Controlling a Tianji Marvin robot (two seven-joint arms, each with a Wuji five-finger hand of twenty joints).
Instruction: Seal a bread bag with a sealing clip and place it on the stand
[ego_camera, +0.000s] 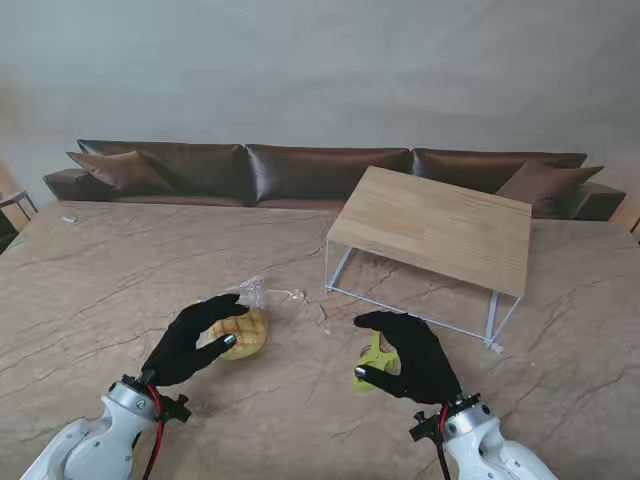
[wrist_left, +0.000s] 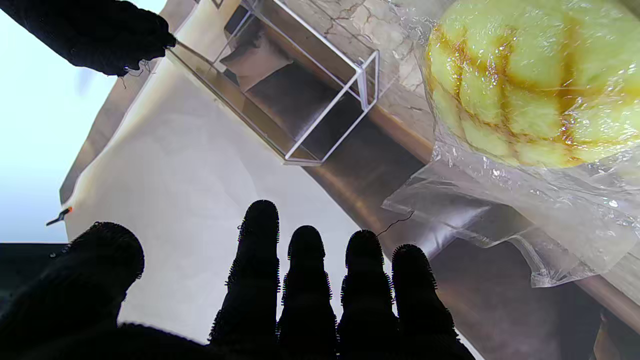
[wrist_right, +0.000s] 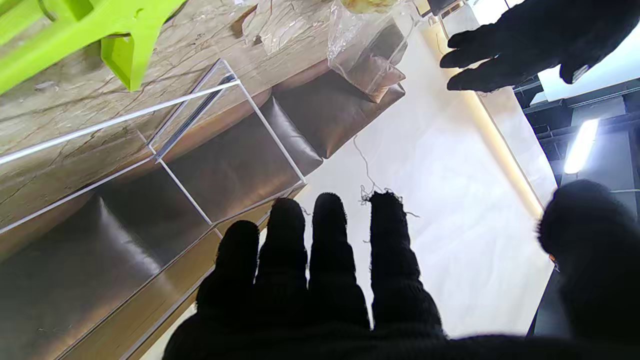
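Note:
The bread bag (ego_camera: 243, 331) lies on the table left of centre, a yellow scored bun in clear plastic with its loose neck (ego_camera: 253, 292) pointing away from me. My left hand (ego_camera: 195, 340) hovers well above it, open, fingers curved over the bun without touching. In the left wrist view the bun (wrist_left: 525, 80) and its crumpled bag opening (wrist_left: 500, 215) lie apart from my straight fingers (wrist_left: 305, 280). The green sealing clip (ego_camera: 376, 358) rests on the table under my right hand (ego_camera: 412, 355), which is open. The clip (wrist_right: 75, 35) lies clear of my fingers (wrist_right: 325, 260).
The stand (ego_camera: 437, 226), a wooden top on a white wire frame, sits on the right, farther from me than my right hand. A brown sofa (ego_camera: 320, 172) runs along the table's far edge. A small white item (ego_camera: 68, 219) lies far left.

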